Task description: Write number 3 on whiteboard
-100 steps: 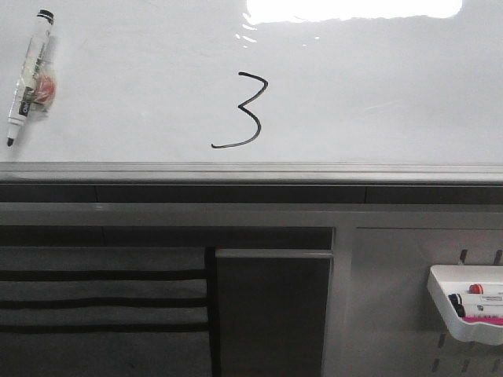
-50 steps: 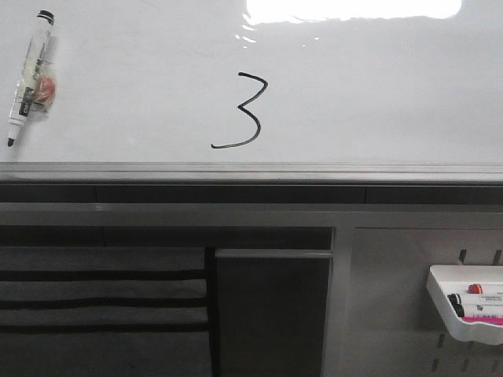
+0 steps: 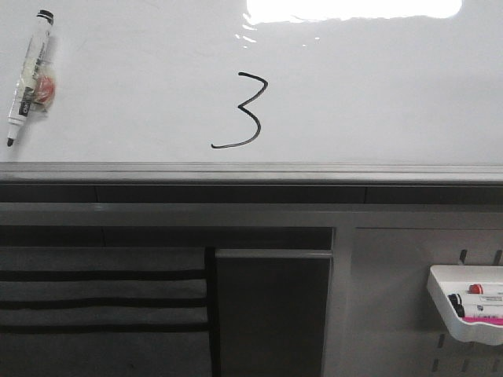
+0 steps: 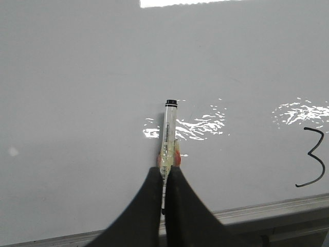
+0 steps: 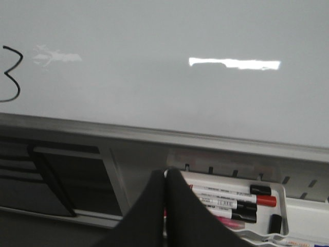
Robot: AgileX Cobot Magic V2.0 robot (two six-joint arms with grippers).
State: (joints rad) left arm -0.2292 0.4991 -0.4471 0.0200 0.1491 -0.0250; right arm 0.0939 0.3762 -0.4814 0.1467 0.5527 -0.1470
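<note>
whiteboard (image 3: 377, 102): glossy white, grey frame along lower edge | number 3 (image 3: 242, 110): black, on board near lower frame, tail curling left | marker (image 3: 29, 75): lying on board, far left of digit | left end effector (image 4: 164, 177): pressed together beside marker | right end effector (image 5: 165, 177): pressed together, empty, above marker tray (image 5: 277, 206)

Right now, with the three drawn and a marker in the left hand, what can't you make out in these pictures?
- Marker tip: left wrist view, hidden between the left hand fingers.
- Marker label: too small to read in any view.
- Tray: cut off by the front view's edge.
- Number 3: cropped in the right wrist view.
- Right hand: absent from the front view.
</note>
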